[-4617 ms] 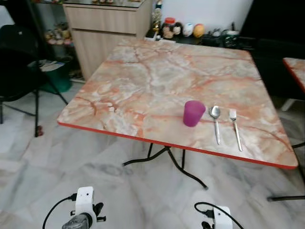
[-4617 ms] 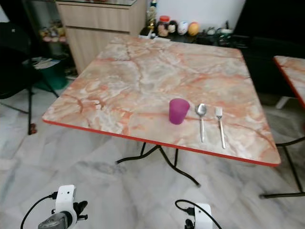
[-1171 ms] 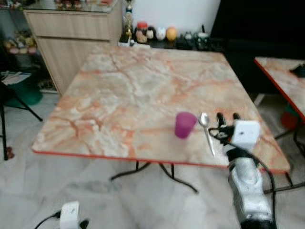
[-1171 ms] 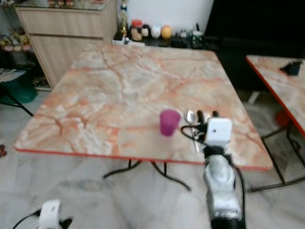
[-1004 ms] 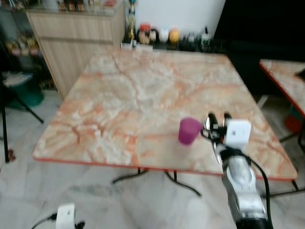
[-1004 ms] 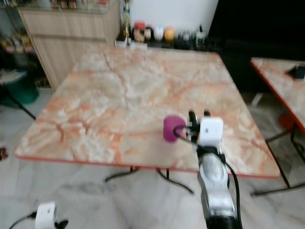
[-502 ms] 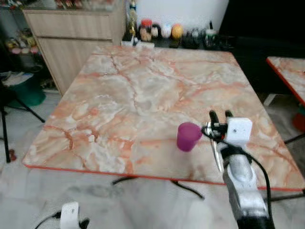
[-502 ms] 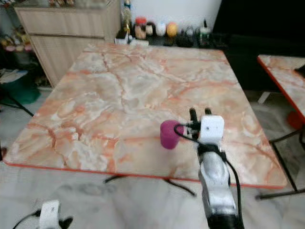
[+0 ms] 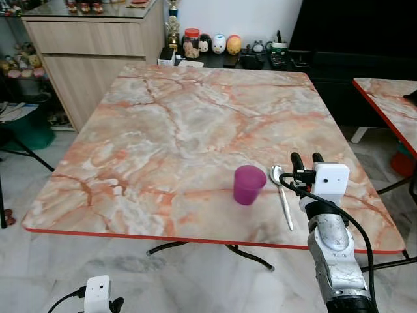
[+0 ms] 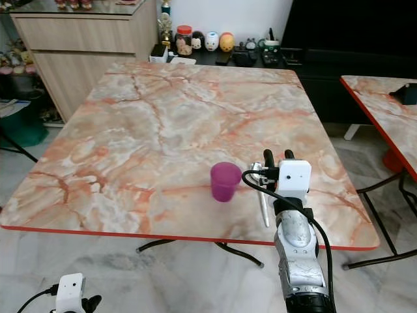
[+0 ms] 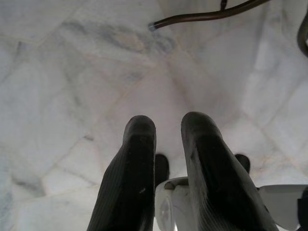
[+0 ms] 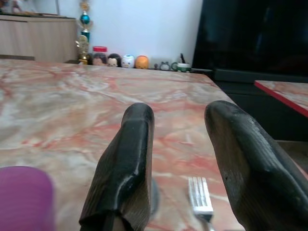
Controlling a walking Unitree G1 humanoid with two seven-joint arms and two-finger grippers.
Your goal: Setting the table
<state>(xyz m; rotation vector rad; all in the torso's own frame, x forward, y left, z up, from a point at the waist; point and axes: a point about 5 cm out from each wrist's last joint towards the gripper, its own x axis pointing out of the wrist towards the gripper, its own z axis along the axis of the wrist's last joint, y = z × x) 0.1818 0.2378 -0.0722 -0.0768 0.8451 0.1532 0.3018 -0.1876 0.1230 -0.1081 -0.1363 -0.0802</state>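
A purple cup (image 9: 249, 184) stands upright on the marble table (image 9: 169, 130), near its front edge. A spoon (image 9: 282, 195) lies just right of the cup, with its bowl pointing away from me. A fork (image 12: 199, 195) lies beside the spoon; in the eye views my right arm covers it. My right gripper (image 9: 304, 160) hovers low over the table above the fork, open and holding nothing. The fork shows between its fingers (image 12: 127, 154) in the right wrist view. My left gripper (image 11: 166, 125) hangs idle over the floor, fingers close together.
A wooden cabinet (image 9: 91, 45) stands behind the table's far left corner. Jars and figurines (image 9: 208, 44) line a low dark shelf at the back. A second table (image 9: 391, 104) is on the right. Bent black table legs (image 9: 215, 248) cross the marble floor below.
My right arm has come up from below and now holds its gripper over the fork. The camera has shifted between frames. Cup and spoon have stayed in place.
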